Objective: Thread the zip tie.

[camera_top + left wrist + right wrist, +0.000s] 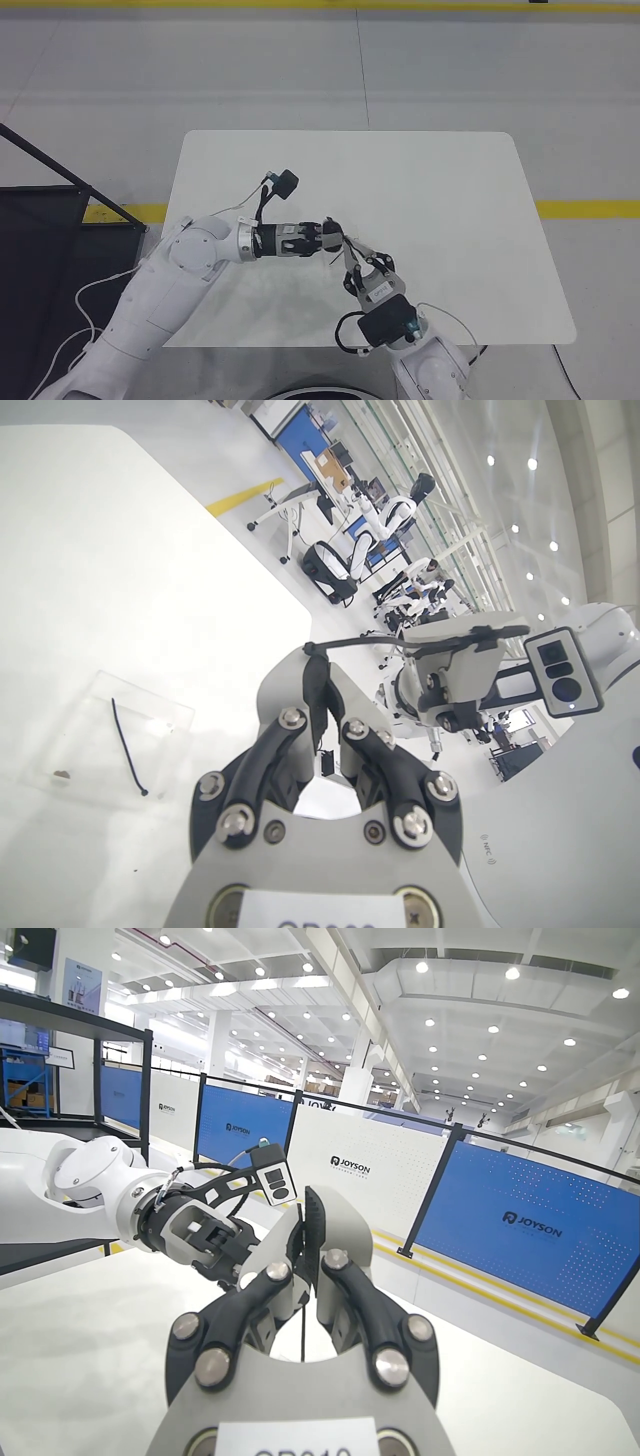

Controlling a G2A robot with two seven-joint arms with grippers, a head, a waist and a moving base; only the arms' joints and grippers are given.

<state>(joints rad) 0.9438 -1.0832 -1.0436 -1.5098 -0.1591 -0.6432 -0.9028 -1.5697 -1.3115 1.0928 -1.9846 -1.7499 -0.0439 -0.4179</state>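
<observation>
Top view showed the white table, smooth and matte with rounded corners, and my two arms meeting above its near middle. My left gripper had its ribbed black pads pressed together, pinching one end of the zip tie, a thin black plastic strap. From there the strap ran steeply up through the air to my right gripper. That gripper's fingers were also closed on it, and a loose length of strap hung down below them. On the table well apart from both grippers lay a flat clear tray, square-cornered and glossy. Inside it rested a spare tie, black and slightly bowed, with its small blocky head at one end. A tiny brown speck sat near one corner of the tray.
</observation>
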